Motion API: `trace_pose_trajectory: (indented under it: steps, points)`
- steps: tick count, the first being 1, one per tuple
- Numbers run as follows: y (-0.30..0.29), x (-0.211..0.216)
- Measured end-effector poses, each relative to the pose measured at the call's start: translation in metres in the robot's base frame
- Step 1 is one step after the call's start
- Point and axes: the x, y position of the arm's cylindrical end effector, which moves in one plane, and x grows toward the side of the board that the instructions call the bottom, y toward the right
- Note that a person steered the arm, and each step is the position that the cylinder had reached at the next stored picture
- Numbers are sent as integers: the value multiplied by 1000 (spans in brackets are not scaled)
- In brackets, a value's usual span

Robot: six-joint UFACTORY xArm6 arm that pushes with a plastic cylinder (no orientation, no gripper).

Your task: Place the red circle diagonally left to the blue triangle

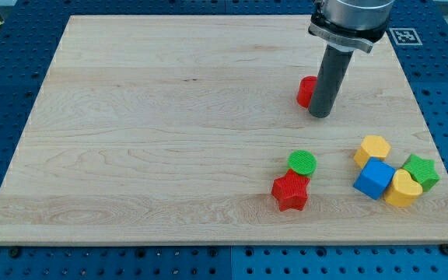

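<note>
Red star [290, 192] sits low on the table [154, 140], green circle [302, 162] touching — my tip [320, 113], no claw, presses beside the red circle [306, 91]

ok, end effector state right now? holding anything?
No gripper, just my tip: holding nothing, set against the view's right side of the red block, which it partly hides.

Bright, even overhead light fills the sharp, undistorted view, leaving only short soft shadows under the coloured blocks on the pale wooden desk [169, 140] and a faint sheen down the dark cylindrical rod [327, 82].
</note>
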Motion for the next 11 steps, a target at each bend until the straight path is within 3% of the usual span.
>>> trace_pose_trajectory:
  steps: [2,6,11]
  points:
    - [-27,0]
    - [0,-26]
    - [28,-110]
